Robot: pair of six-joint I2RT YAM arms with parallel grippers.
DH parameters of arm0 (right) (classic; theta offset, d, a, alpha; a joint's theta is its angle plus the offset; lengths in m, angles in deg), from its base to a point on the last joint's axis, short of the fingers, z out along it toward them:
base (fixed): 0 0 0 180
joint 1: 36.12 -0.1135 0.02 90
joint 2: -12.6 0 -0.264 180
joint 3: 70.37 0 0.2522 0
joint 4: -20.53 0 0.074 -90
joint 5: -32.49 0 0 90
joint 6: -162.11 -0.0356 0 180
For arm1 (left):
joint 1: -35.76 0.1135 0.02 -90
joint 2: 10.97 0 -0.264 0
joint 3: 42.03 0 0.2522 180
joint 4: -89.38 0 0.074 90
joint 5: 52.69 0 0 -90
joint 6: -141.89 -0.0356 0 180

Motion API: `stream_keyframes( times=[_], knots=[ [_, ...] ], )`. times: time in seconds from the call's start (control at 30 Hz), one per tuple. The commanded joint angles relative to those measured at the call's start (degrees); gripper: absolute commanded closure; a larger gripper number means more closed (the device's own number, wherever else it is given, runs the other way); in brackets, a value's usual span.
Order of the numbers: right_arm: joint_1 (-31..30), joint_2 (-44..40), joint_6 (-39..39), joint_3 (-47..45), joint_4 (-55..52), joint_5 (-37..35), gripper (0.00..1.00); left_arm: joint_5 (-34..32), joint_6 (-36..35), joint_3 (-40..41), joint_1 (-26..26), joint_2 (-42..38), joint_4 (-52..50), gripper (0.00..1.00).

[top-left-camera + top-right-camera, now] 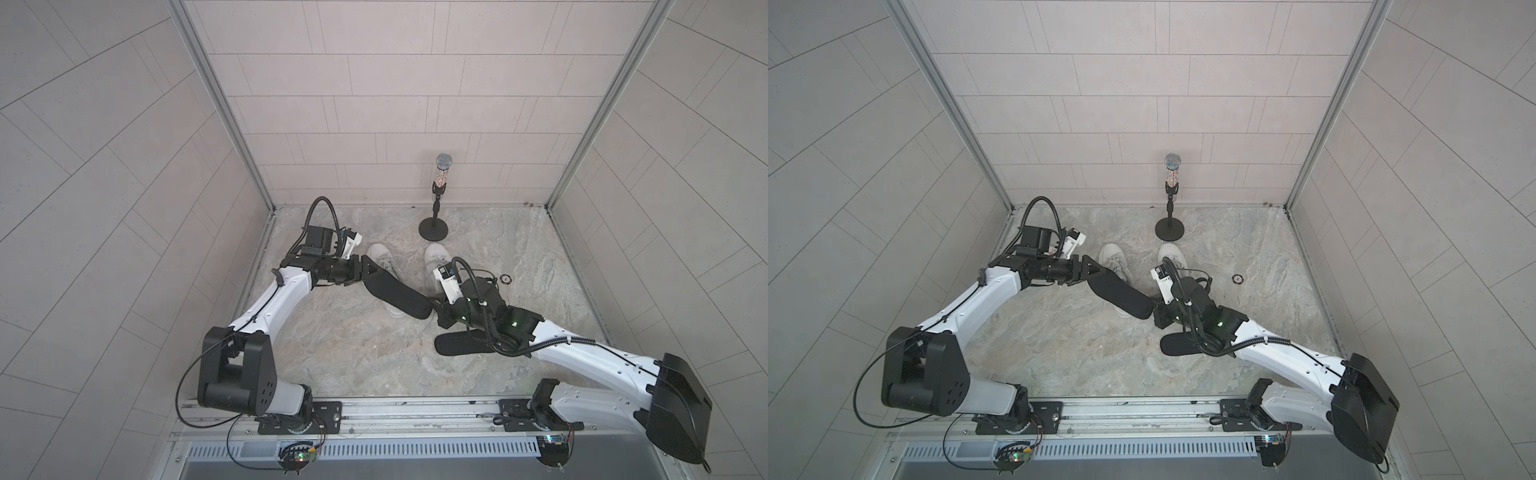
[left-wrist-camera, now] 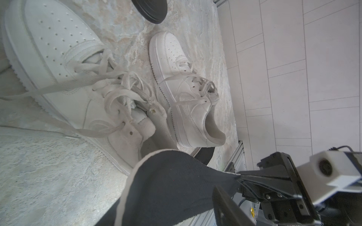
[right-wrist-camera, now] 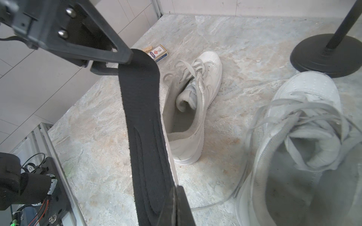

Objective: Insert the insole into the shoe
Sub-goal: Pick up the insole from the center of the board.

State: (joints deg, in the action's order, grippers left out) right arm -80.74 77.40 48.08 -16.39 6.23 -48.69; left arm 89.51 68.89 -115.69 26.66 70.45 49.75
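Suspending insole over shoe, right hand pinching its 4 o'clock end, left hand flanking the 10 o'clock end, grip impossible to tell; inserting not yet starting.

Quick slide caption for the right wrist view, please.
Black insole, gripped by the right end effector, reaches the left end effector above a white shoe.

Both arms wear white shells between black joints: the left arm has a black elbow housing dotted with small holes, the right arm a matching one. Ribbed black conduit arches at each wrist, and thin black wires trace the shells. The left claw is black, its triangular cut-out fingers fastened with silver screws. White camera boxes sit at the wrists; a green light glows on the right forearm.
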Motion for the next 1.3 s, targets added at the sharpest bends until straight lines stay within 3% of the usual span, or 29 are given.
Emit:
stream_keyframes(
  times=[0.0, 0.17, 0.3, 0.4, 0.53, 0.6, 0.7, 0.73, 0.8, 1.0, 1.27],
  knots=[
    [1.86, -0.02, 1.75, 1.26, -0.74, 2.87, 1.0, 3.6, -3.43, -0.55, 0.03, -2.35, -0.59, 0.32],
    [2.74, -0.72, 3.46, 1.19, -1.35, 4.93, 1.0, 4.74, -3.79, -0.73, -0.1, -1.81, -0.59, 0.4],
    [3.65, -1.2, 3.06, 0.69, -1.16, 4.92, 1.0, 5.5, -4.85, -0.41, -0.18, -2.15, -0.84, 0.61],
    [4.21, -1.68, 3.2, 0.37, -1.14, 5.28, 1.0, 5.52, -5.49, -0.31, -0.34, -2.32, -1.03, 0.83],
    [4.63, -2.29, 4.26, 0.03, -1.43, 7.08, 1.0, 4.77, -6.71, -0.81, -1.53, -2.5, -1.22, 0.96],
    [4.71, -2.26, 5.37, 0.0, -2.09, 9.09, 1.0, 4.86, -9.58, -2.24, -3.03, -2.35, -3.35, 0.98],
    [5.35, -1.6, 7.29, 2.87, -7.76, 12.26, 0.59, 6.58, -15.23, -4.58, -6.17, -2.94, -7.26, 0.98],
    [5.86, -1.6, 7.26, 4.18, -9.27, 13.72, 0.5, 7.82, -16.55, -5.02, -7.08, -3.26, -7.58, 0.98],
    [6.69, -2.01, 7.85, 6.2, -10.94, 15.5, 0.42, 10.0, -18.48, -5.65, -8.57, -3.31, -8.14, 0.98],
    [9.03, -0.44, 13.17, 13.38, -17.81, 17.38, 0.31, 9.92, -27.25, -11.23, -13.14, 0.49, -17.98, 1.0],
    [9.67, 3.72, 15.76, 13.57, -16.06, 26.56, 0.35, 9.36, -30.44, -16.82, -15.41, 3.77, -22.62, 1.0]
  ],
)
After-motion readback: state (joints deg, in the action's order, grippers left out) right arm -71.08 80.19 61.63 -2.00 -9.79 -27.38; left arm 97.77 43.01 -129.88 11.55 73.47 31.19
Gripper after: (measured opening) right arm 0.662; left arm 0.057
